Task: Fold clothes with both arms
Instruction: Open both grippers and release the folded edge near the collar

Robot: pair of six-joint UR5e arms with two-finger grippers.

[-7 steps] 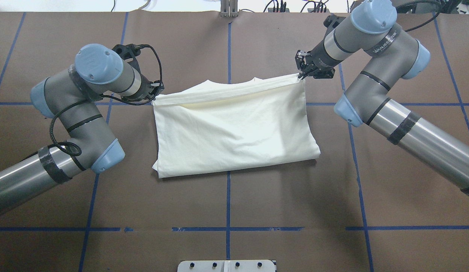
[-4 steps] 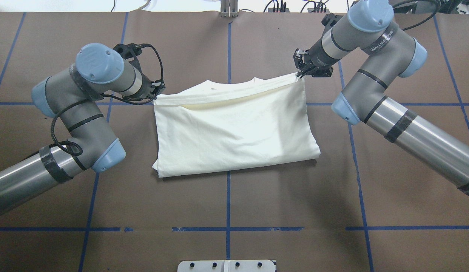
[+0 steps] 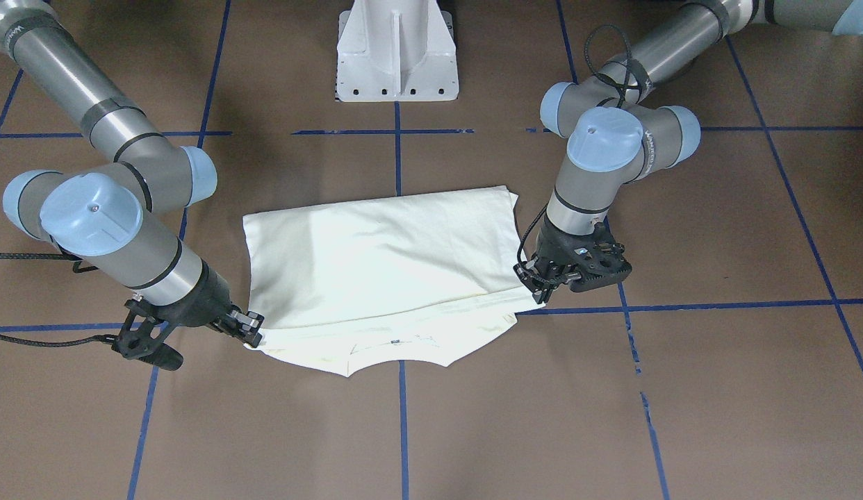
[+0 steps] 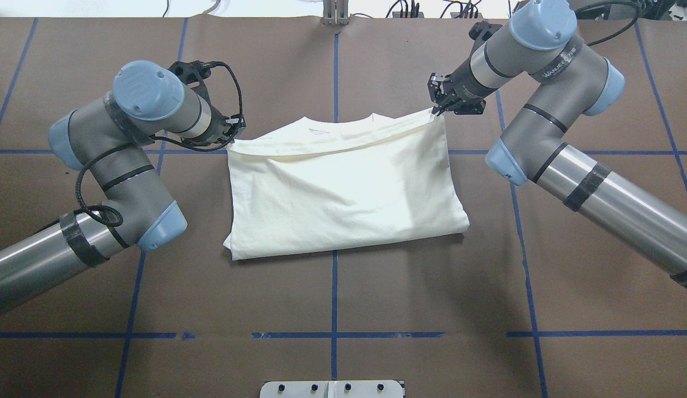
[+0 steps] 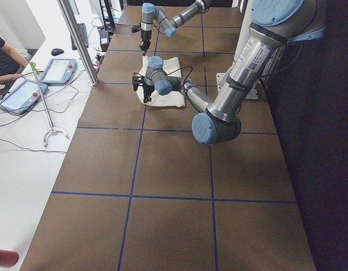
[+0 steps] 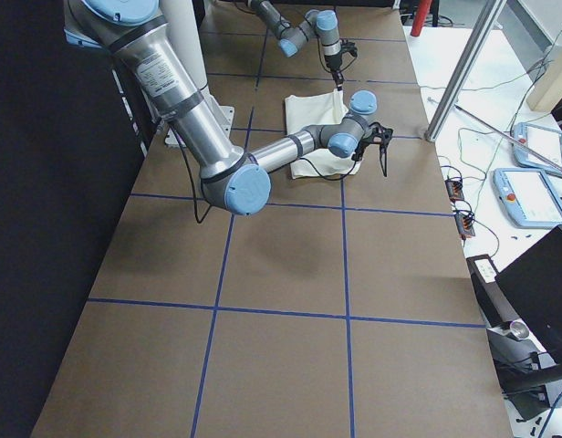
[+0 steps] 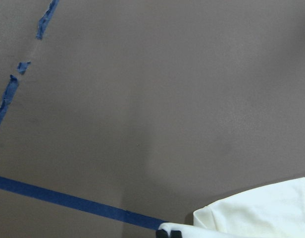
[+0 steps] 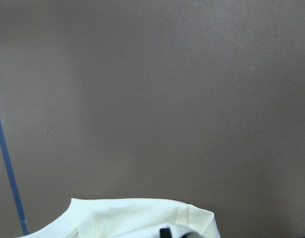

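- Item: cream-white cotton shirt point(image 4: 343, 193), folded in 2, plain side up, flat on brown paper-covered tabletop point(image 4: 432, 287). Long axis runs L-R betw. the 2 hands.
- Black 2-finger left hand point(image 4: 231, 135): clamped on top layer's far-left corner.
- Matching right hand point(image 4: 436, 106): clamped on far-right corner.
- Held edge sits just short of collar point(image 4: 338, 122). Shirt body lies robot-ward of both hands, neither nearer.
- Judgement: next move = lay edge down, release.
- Containers: 0 in view.
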